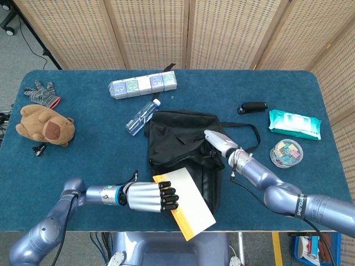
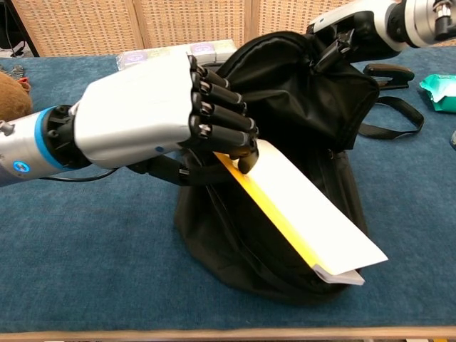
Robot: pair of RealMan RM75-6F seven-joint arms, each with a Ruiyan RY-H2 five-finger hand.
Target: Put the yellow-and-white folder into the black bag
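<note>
The yellow-and-white folder (image 1: 187,204) (image 2: 306,214) is held at its far-left end by my left hand (image 1: 150,197) (image 2: 164,117), fingers curled over its top edge. It lies tilted over the front of the black bag (image 1: 183,149) (image 2: 299,121), outside the opening. My right hand (image 1: 219,143) (image 2: 342,32) grips the bag's upper right rim and holds the mouth lifted open. The bag's strap (image 1: 244,133) trails to the right on the blue table.
On the table (image 1: 83,160): a water bottle (image 1: 142,117), a row of small boxes (image 1: 143,85), a plush bear (image 1: 44,126), a glove (image 1: 40,93), a black stapler (image 1: 252,107), a green wipes pack (image 1: 294,124), a tub of clips (image 1: 286,153).
</note>
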